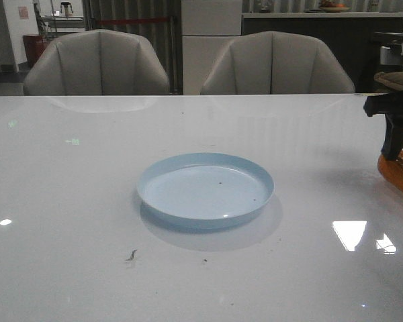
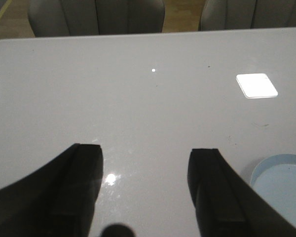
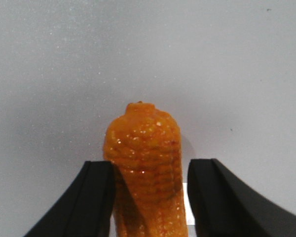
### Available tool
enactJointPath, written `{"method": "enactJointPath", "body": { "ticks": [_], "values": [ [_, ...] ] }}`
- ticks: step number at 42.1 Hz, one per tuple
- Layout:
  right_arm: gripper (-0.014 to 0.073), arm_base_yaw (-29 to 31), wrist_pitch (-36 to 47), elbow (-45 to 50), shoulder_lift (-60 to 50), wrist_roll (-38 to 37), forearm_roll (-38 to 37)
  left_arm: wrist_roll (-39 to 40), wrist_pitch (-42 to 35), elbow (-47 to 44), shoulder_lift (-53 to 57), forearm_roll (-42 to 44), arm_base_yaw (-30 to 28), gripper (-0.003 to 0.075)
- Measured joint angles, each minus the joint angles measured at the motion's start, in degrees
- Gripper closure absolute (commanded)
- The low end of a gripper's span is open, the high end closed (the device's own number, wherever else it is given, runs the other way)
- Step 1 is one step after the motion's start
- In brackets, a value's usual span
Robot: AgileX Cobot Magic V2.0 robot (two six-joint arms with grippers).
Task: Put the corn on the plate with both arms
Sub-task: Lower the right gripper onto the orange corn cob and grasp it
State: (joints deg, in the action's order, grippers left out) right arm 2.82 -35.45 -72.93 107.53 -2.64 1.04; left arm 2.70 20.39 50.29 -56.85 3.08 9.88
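The orange corn (image 3: 145,148) lies on the white table at the far right edge of the front view (image 1: 399,173), well right of the plate. My right gripper (image 3: 150,165) is open and straddles it: one finger is close against the cob, and a gap shows at the other. In the front view the right gripper (image 1: 392,151) hangs just above the corn. The pale blue plate (image 1: 205,190) sits empty at the table's middle. My left gripper (image 2: 145,150) is open over bare table, with the plate's rim (image 2: 266,165) beside one finger. The left arm is out of the front view.
Two grey chairs (image 1: 97,64) (image 1: 279,64) stand behind the table's far edge. A few dark specks (image 1: 131,255) lie on the table in front of the plate.
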Motion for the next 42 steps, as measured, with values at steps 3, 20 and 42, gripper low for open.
{"method": "enactJointPath", "body": {
  "ticks": [3,20,42],
  "values": [
    [0.0095,0.0,-0.6,0.0,0.0,0.1,0.0,0.0,-0.4,0.0,0.4,0.0,0.0,0.0272],
    [0.0034,0.0,-4.4,-0.1,2.1,0.2,0.2,0.1,-0.5,0.0,0.4,-0.1,0.0,0.0272],
    [0.0316,-0.6,-4.6,-4.4,3.7,1.5,0.2,0.1,-1.9,-0.1,0.4,-0.1,0.0,0.0272]
  ]
}}
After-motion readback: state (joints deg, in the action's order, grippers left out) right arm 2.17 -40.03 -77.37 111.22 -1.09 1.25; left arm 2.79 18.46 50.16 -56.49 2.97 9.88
